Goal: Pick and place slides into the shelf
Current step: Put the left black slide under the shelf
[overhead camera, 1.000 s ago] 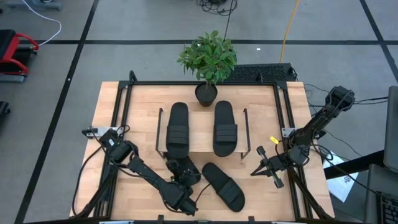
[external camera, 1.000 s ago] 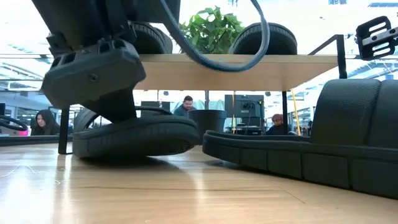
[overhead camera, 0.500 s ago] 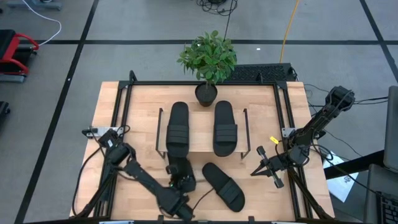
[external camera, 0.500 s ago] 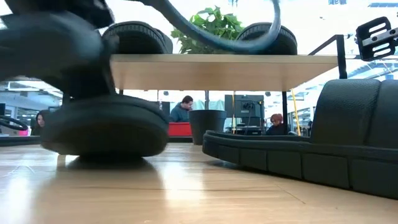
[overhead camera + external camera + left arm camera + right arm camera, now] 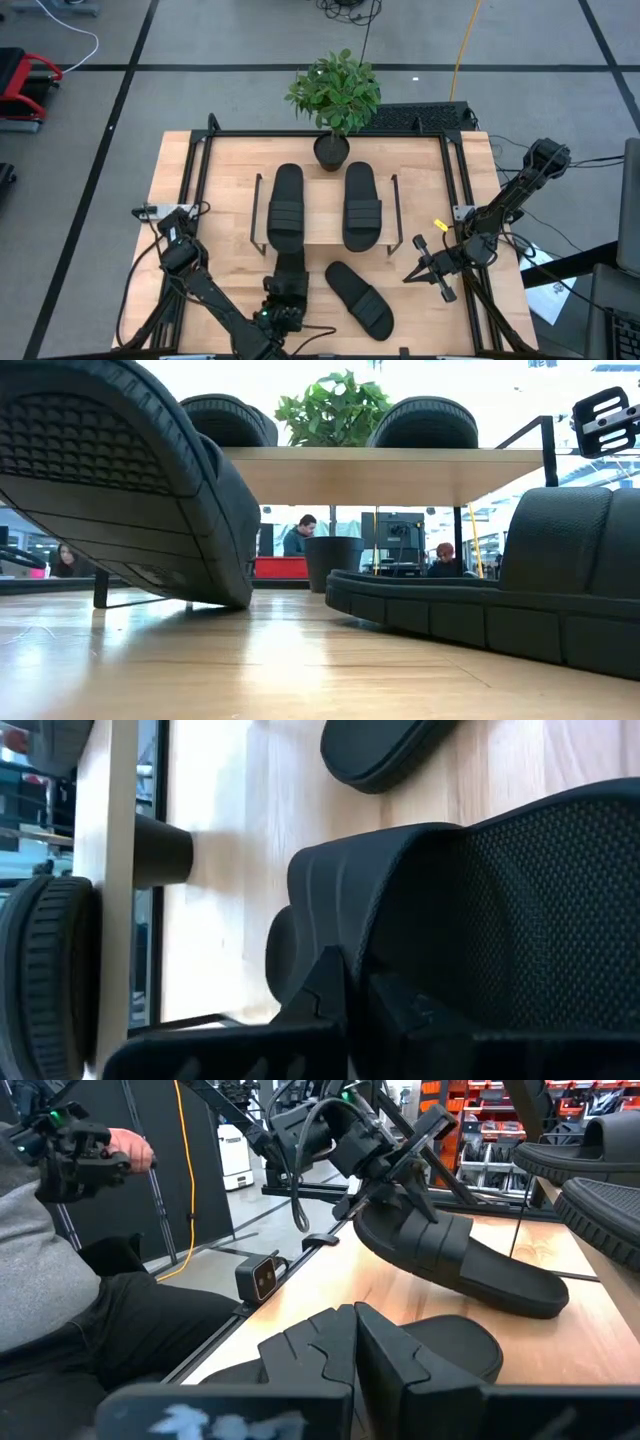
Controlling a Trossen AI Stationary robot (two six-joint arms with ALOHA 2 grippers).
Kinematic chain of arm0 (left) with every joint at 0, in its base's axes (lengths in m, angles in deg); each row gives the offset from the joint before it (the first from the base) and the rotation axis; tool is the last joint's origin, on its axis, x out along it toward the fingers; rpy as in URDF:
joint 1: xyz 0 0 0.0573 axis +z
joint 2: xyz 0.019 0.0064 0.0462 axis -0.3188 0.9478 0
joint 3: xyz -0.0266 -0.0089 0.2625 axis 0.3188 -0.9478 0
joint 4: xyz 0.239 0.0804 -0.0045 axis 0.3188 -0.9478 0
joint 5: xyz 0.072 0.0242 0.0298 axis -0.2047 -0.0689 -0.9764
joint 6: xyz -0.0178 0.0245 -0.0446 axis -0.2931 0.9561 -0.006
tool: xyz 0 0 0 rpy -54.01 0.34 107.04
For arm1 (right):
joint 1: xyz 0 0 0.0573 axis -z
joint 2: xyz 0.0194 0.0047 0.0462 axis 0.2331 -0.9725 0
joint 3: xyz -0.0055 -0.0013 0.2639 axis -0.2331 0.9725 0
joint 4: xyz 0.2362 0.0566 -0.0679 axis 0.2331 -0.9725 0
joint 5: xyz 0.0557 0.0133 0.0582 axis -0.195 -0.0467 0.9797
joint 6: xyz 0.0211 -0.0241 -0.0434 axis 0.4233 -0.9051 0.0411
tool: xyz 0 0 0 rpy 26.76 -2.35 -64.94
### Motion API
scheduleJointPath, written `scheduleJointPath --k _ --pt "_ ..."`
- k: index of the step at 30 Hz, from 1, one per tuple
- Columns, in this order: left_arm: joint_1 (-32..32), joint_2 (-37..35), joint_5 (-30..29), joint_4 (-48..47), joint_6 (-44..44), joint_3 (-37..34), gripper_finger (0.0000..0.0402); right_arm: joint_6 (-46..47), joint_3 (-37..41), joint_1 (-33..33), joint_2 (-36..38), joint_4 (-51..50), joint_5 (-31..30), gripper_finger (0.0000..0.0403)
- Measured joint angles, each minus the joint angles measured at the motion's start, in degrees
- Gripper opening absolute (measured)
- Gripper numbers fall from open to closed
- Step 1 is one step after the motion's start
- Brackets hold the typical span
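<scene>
Four black slides counted in the high view. Two lie side by side on the shelf (image 5: pixel 325 232) top board: one slide on the left part (image 5: pixel 285 207), one on the right part (image 5: pixel 361 206). Third slide (image 5: pixel 359 298) lies flat on the table (image 5: pixel 225 170) just in front of the shelf, angled. Fourth slide (image 5: pixel 288 278) sits in front of the shelf's left half, its far end at the board's front edge. Left gripper (image 5: pixel 280 312) is at this slide's near end, clamped on it. Right gripper (image 5: pixel 417 259) hangs off to the right of the shelf, fingers closed, nothing in them. One potted plant (image 5: pixel 334 103) stands behind the shelf.

Low view: held slide (image 5: pixel 120 480) is tilted, near end raised so its treaded sole shows, far end down on the table in front of the shelf (image 5: pixel 380 472). The flat slide (image 5: pixel 500 595) lies to its right. Two slides on the board, left one (image 5: pixel 225 422), right one (image 5: pixel 425 422); plant (image 5: pixel 335 405) between them, behind. Three people show in the room behind the shelf.

Left wrist view: strap and textured footbed of the held slide (image 5: pixel 520 910) fill much of the frame; shelf board edge (image 5: pixel 120 870) beyond, one slide on it (image 5: pixel 45 970).

Right wrist view: left gripper (image 5: pixel 385 1185) pinches the tilted slide (image 5: pixel 460 1260), one end lifted off the table. One seated person (image 5: pixel 70 1250) beside the table holds a controller.
</scene>
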Motion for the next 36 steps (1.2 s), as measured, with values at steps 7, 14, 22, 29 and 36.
scheduleJointPath --k 7,14,22,29,36 --pt "1.00 0.00 -3.38 -0.48 -0.79 -1.76 0.0000 0.00 0.00 -0.02 0.00 0.00 0.00 0.0000" --pt "3.66 0.00 -1.90 1.36 -4.48 -7.56 0.0000 0.00 0.00 -0.01 0.00 0.00 0.00 0.0000" --pt "4.61 -0.04 -3.22 6.58 4.42 -10.72 0.0000 0.00 0.00 -0.02 0.00 0.01 -0.06 0.0000" --pt "6.52 -0.10 -5.60 7.38 3.26 -15.24 0.0000 0.00 0.00 -0.01 0.00 0.00 -0.10 0.0000" --pt "8.12 -0.12 -8.34 9.55 4.91 -18.82 0.0000 0.39 0.00 -0.02 0.00 0.00 -0.13 0.0000"
